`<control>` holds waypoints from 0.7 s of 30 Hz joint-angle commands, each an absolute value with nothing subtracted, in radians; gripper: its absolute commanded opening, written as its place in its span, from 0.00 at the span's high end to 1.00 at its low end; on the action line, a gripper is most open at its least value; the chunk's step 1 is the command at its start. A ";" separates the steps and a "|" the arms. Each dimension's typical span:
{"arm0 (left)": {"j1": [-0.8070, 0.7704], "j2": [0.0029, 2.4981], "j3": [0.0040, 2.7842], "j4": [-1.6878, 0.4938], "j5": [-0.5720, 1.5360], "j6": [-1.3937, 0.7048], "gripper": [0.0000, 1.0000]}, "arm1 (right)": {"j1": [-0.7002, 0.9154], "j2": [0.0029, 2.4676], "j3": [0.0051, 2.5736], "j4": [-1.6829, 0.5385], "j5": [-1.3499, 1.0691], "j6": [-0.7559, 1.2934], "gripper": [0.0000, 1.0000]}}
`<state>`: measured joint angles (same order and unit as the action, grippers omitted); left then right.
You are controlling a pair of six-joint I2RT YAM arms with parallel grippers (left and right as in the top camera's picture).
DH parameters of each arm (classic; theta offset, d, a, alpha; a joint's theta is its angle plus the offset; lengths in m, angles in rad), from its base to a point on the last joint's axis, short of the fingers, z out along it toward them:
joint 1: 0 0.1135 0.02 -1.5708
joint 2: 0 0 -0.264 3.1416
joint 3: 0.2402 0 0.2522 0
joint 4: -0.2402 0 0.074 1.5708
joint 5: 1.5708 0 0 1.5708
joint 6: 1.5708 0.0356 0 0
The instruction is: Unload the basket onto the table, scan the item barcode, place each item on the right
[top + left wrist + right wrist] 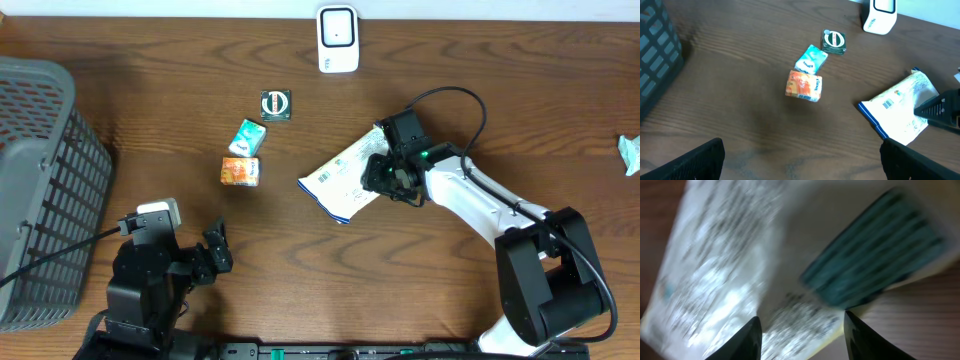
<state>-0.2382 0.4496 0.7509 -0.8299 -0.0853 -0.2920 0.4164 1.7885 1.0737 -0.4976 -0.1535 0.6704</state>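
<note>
A flat white packet (338, 180) with a blue edge lies on the wooden table, a small barcode (888, 104) showing on its upper face. The white scanner (338, 40) stands upright at the table's far edge. My right gripper (376, 176) is low over the packet's right end. In the right wrist view its jaws (802, 335) stand apart, with the blurred packet (735, 255) and its teal patch beneath them, not pinched. My left gripper (218, 248) rests near the front left, wide open with bare table between its fingers (695, 160).
A grey mesh basket (40, 190) fills the left side. An orange box (240, 171), a teal sachet (247, 137) and a dark green box (276, 104) lie left of the packet. Another teal item (630, 152) sits at the right edge.
</note>
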 commanded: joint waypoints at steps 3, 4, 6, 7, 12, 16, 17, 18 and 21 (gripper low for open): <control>-0.238 0.448 0.750 -0.828 -0.098 -0.297 0.02 | 0.387 1.781 1.065 -0.450 0.075 0.697 0.52; -0.238 0.448 0.750 -0.828 -0.098 -0.297 0.02 | 0.379 1.781 1.065 -0.423 0.077 0.678 0.52; -0.238 0.448 0.750 -0.828 -0.098 -0.297 0.02 | 0.359 1.781 1.065 -0.345 0.058 0.618 0.51; -0.238 0.448 0.750 -0.828 -0.098 -0.297 0.02 | 0.348 1.780 1.068 -0.311 0.039 0.585 0.49; -0.238 0.448 0.750 -0.828 -0.098 -0.297 0.02 | 0.290 1.779 1.126 -0.291 -0.262 0.535 0.50; -0.238 0.448 0.750 -0.828 -0.098 -0.297 0.02 | 0.279 1.779 1.148 -0.288 -0.638 0.443 0.56; -0.238 0.448 0.750 -0.828 -0.098 -0.297 0.02 | 0.283 1.779 1.148 -0.289 -0.730 0.422 0.57; -0.238 0.448 0.750 -0.828 -0.098 -0.297 0.02 | 0.289 1.779 1.148 -0.298 -0.816 0.391 0.60; -0.238 0.448 0.750 -0.828 -0.098 -0.297 0.02 | 0.329 1.779 1.148 -0.387 -0.911 0.307 0.71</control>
